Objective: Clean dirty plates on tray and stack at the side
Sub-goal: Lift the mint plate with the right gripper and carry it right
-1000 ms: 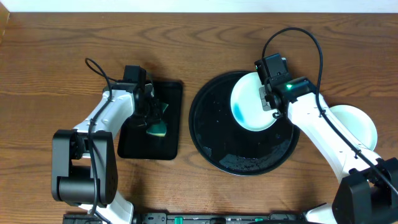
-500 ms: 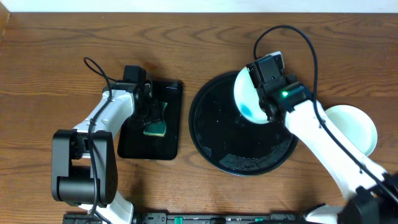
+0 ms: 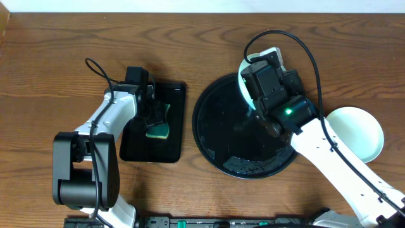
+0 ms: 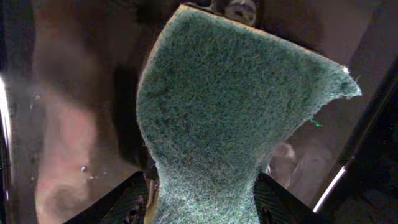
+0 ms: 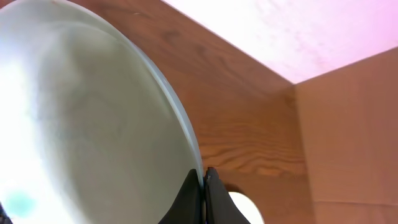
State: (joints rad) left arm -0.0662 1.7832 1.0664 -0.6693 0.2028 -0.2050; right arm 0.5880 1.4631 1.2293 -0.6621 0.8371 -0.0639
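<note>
My right gripper (image 5: 204,177) is shut on the rim of a pale mint plate (image 5: 93,124), which it holds tipped nearly on edge. A teal smear shows low on the plate's face. From overhead that plate (image 3: 243,81) hangs over the back of the round black tray (image 3: 218,126), mostly hidden under the right wrist. A second pale plate (image 3: 357,133) lies flat on the table to the tray's right. My left gripper (image 4: 202,199) is part open around the pinched waist of a green scouring sponge (image 4: 236,112) over the small rectangular tray.
The rectangular black tray (image 3: 136,149) lies left of the round tray with the sponge (image 3: 158,131) on it. Water drops glisten on the round tray's floor. A wall runs along the table's far edge, and arm bases stand at the near edge.
The right gripper has raised the mint plate higher above the round tray and tipped it further, to nearly upright, shifting toward the back. The left arm and sponge have barely moved.
</note>
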